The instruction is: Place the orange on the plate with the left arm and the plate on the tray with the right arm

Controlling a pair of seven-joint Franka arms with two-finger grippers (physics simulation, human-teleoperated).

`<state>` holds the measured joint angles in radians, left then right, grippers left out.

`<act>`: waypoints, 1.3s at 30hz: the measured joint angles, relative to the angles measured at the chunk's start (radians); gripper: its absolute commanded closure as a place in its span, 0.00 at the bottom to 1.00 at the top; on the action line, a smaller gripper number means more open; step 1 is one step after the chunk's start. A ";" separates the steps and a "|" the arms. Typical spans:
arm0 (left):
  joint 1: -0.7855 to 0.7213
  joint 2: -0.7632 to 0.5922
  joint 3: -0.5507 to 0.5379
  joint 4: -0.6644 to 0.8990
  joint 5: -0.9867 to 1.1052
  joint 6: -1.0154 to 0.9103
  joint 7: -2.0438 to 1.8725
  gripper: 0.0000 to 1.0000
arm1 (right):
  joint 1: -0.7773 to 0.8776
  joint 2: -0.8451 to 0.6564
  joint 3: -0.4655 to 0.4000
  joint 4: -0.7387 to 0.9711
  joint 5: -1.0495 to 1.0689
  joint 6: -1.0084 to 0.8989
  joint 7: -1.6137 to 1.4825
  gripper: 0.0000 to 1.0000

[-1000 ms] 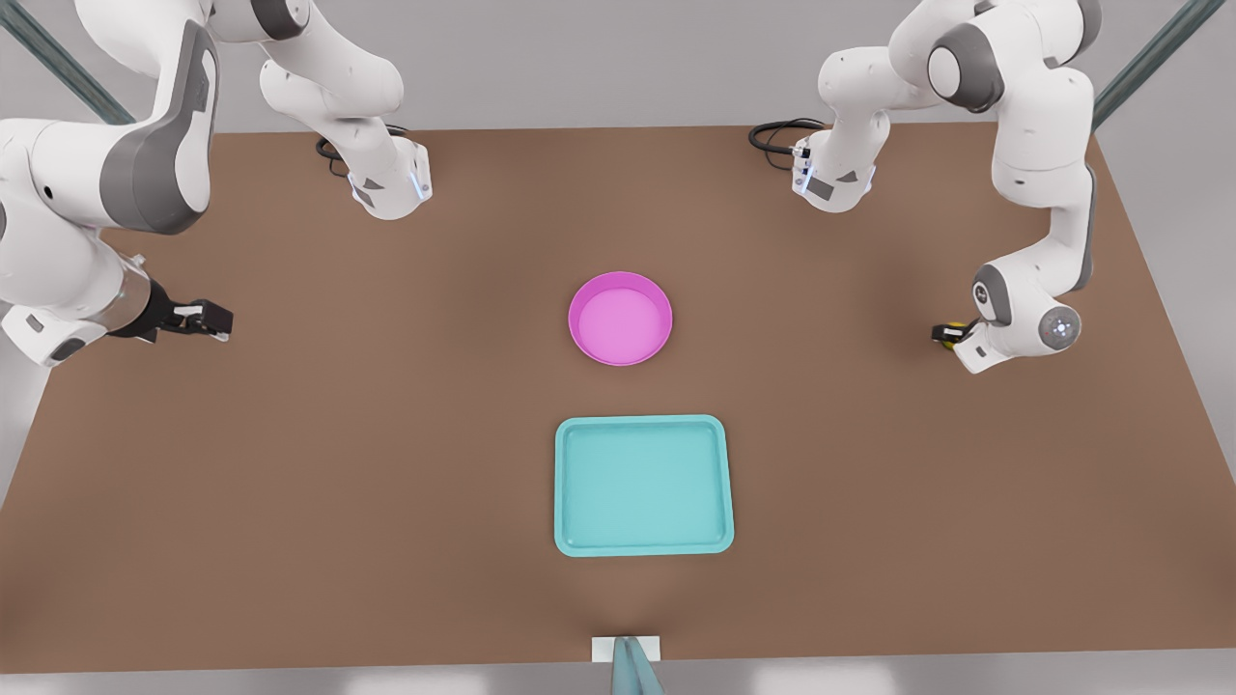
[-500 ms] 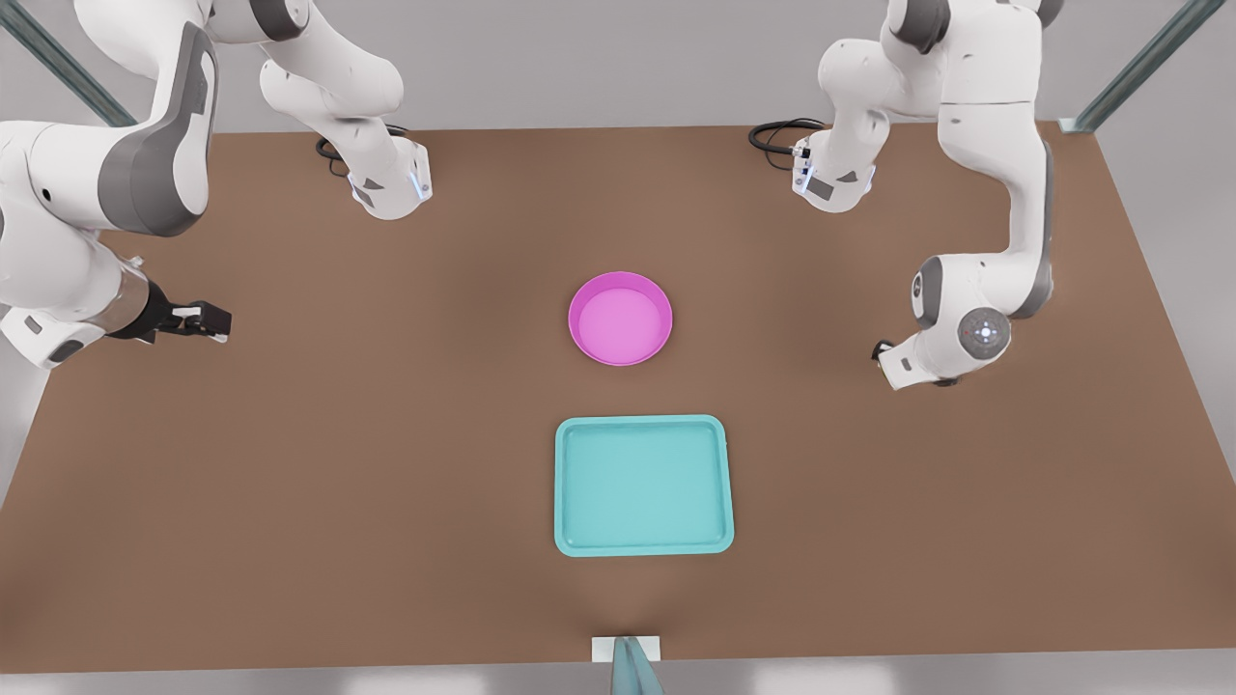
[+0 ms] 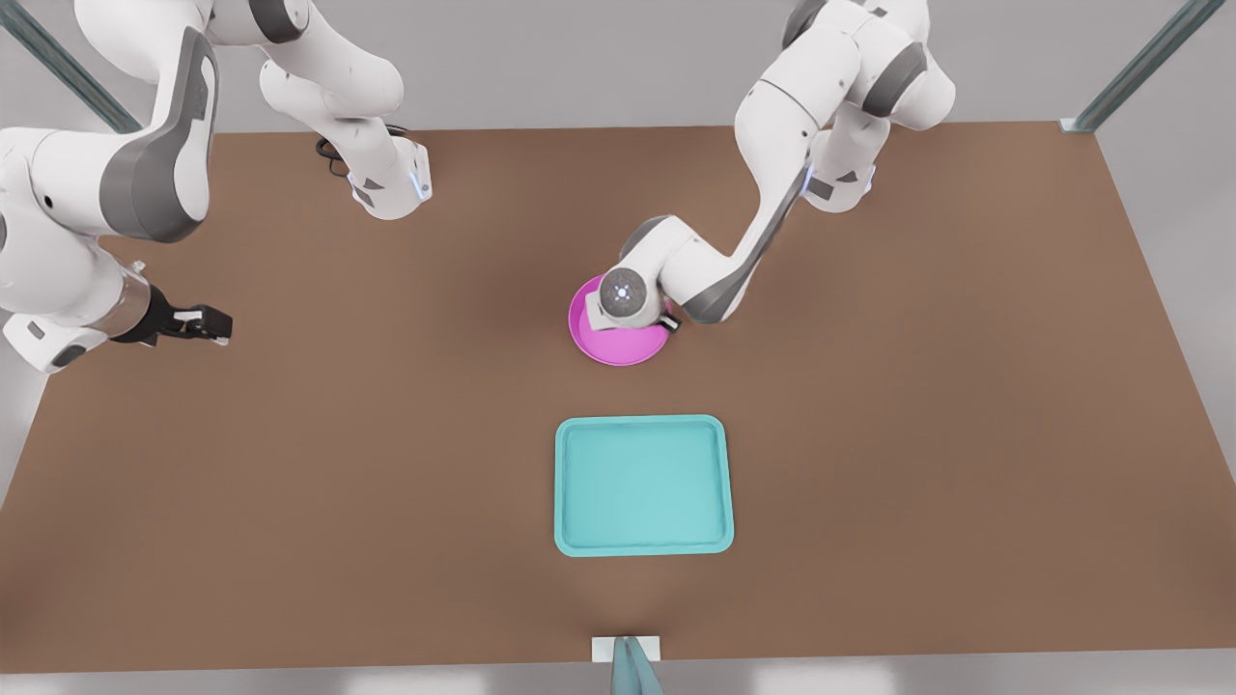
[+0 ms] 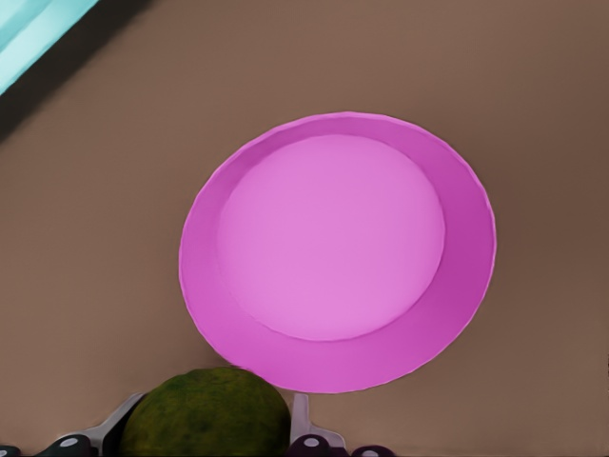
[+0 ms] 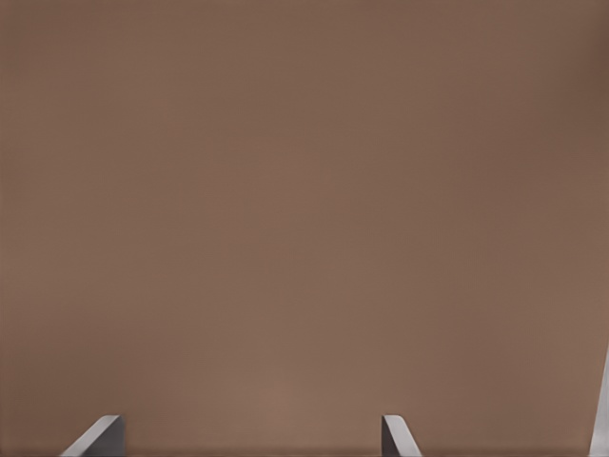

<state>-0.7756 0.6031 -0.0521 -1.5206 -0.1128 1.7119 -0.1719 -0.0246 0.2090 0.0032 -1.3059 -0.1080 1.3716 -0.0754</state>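
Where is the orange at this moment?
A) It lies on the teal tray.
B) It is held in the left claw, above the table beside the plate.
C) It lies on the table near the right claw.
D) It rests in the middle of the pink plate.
B: the left wrist view shows the orange between the left claw's fingers, next to the plate, whose dish is bare.

A plain brown table (image 3: 290, 483) holds a round pink plate (image 3: 618, 349) near its middle. A light teal tray (image 3: 643, 486) lies flat near the plate, apart from it, toward the table's near edge.
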 measured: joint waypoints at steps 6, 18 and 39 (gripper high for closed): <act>-0.019 0.062 -0.002 0.000 -0.015 0.022 -0.176 0.08 | -0.002 0.001 0.000 0.000 0.000 0.000 -0.001 0.00; 0.003 -0.188 0.685 0.399 -0.017 -0.356 -0.243 0.00 | 0.047 0.044 -0.001 -0.178 0.100 0.015 -0.002 0.00; 0.637 -0.435 0.009 0.224 0.132 -0.433 -0.054 0.00 | 0.720 0.176 0.048 -0.848 0.613 1.181 0.118 0.00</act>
<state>-0.1382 0.1679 -0.0429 -1.2966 0.0190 1.2793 -0.2263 0.6955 0.3851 0.0517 -2.1542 0.5054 2.5530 0.0421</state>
